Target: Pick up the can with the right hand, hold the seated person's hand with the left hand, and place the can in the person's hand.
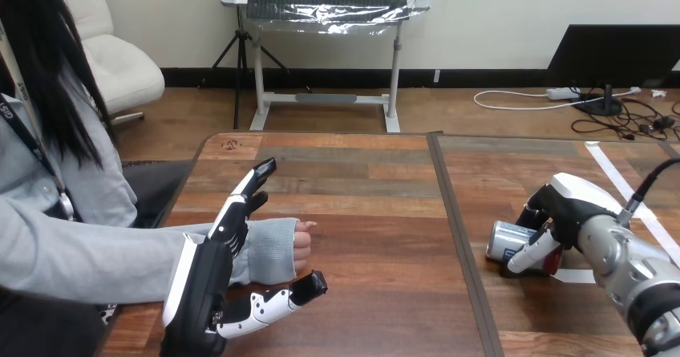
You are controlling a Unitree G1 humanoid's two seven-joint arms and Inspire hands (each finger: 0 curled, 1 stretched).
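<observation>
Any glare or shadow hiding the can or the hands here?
Head view: even light across the table, no glare; the can carries a faint sheen and is partly covered by the right hand; the left hand and the person's hand are evenly lit.

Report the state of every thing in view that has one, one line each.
can: on its side on the table, not yet lifted.
right hand: shut on the can, fingers over it, thumb in front.
person's hand: closed in a fist, palm not yet offered.
left hand: open, fingers straight, thumb out, beside the person's hand, not curled round it.
</observation>
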